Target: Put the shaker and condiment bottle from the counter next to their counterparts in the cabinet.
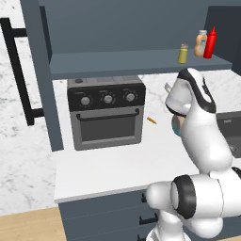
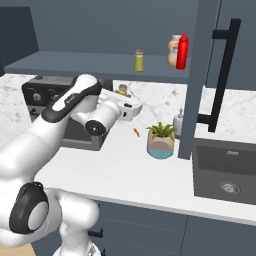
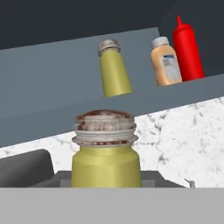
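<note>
While clenched on the shaker (image 3: 106,151) above the surface (image 2: 125,170), tool (image 2: 122,95) sits at seven o'clock of twin shaker (image 3: 113,68); hand view alone reveals speckled cap; condiment bottle (image 1: 210,42) shelved in cabinet (image 1: 117,63).

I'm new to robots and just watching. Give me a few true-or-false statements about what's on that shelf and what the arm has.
1. The red bottle stands on the cabinet shelf. True.
2. The fingers hold a shaker. True.
3. The shelf has no shaker on it. False: a second shaker stands there.
4. The plant sits on the shelf. False: it is on the counter.
</note>
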### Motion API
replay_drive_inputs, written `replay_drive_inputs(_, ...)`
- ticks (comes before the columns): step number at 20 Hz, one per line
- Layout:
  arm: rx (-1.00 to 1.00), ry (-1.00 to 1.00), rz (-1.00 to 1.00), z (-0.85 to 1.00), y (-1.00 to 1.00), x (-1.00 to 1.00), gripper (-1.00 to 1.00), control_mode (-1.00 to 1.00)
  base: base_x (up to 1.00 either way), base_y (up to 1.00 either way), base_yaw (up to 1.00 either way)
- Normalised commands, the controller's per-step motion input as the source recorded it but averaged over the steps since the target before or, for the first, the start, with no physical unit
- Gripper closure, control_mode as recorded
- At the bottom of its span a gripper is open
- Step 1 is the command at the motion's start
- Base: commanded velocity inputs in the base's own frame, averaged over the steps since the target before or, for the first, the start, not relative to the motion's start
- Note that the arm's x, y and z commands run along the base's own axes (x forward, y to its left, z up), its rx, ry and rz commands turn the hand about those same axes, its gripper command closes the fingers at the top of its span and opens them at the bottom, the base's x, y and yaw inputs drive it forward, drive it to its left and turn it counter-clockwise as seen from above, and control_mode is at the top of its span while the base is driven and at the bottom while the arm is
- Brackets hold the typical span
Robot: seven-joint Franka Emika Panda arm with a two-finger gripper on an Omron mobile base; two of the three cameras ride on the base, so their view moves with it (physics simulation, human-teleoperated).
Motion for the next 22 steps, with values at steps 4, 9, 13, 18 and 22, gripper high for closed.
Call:
replay_drive_inputs(4, 0.00, -0.02, -0.13, 0.50, 0.00, -0.19, 1.00, -1.00, 0.00, 0.00, 0.00)
replay_drive_inputs(9, 0.00, 0.00, -0.12, 0.53, 0.00, -0.17, 1.00, -1.00, 0.00, 0.00, 0.00)
replay_drive_inputs(13, 0.02, 0.00, -0.07, 0.55, 0.00, -0.13, 1.00, -1.00, 0.00, 0.00, 0.00)
replay_drive_inputs(18, 0.06, 0.00, -0.01, 0.64, 0.00, -0.13, 1.00, -1.00, 0.00, 0.00, 0.00)
replay_drive_inputs(22, 0.07, 0.00, 0.00, 0.65, 0.00, -0.04, 1.00, -1.00, 0.00, 0.00, 0.00)
